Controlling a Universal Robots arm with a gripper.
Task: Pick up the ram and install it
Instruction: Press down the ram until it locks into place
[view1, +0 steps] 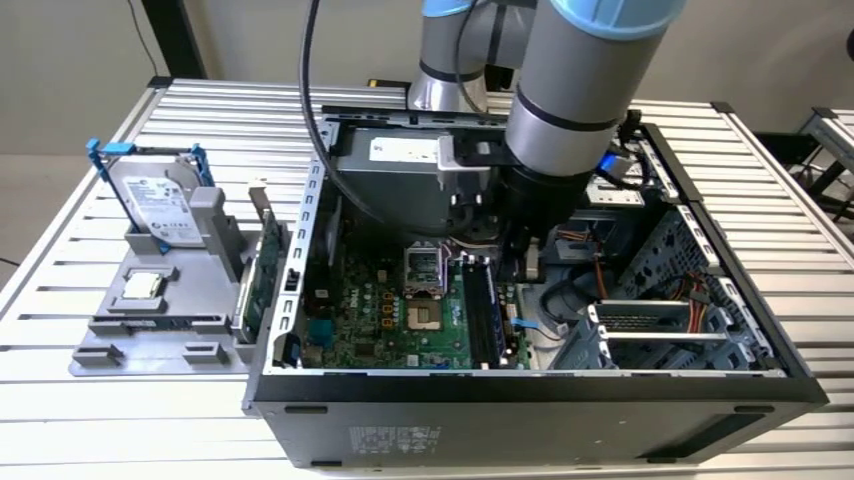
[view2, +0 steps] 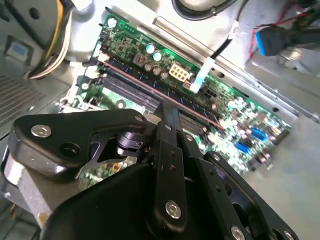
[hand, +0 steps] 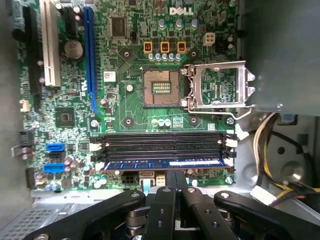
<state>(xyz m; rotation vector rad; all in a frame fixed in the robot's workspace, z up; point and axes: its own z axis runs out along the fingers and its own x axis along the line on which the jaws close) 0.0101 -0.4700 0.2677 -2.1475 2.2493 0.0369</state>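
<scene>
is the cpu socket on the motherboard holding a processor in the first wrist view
No. The cpu socket lies bare with its contacts exposed, and its metal retention frame is swung open beside it.

The table is ribbed bare metal with a dull sheen, and the computer case is matt dark sheet metal. The motherboard is glossy green circuit board with a shiny metal socket frame; the gripper looks like matt black plastic with bright screws. The hard drive has a brushed silver face in a blue plastic frame.
</scene>
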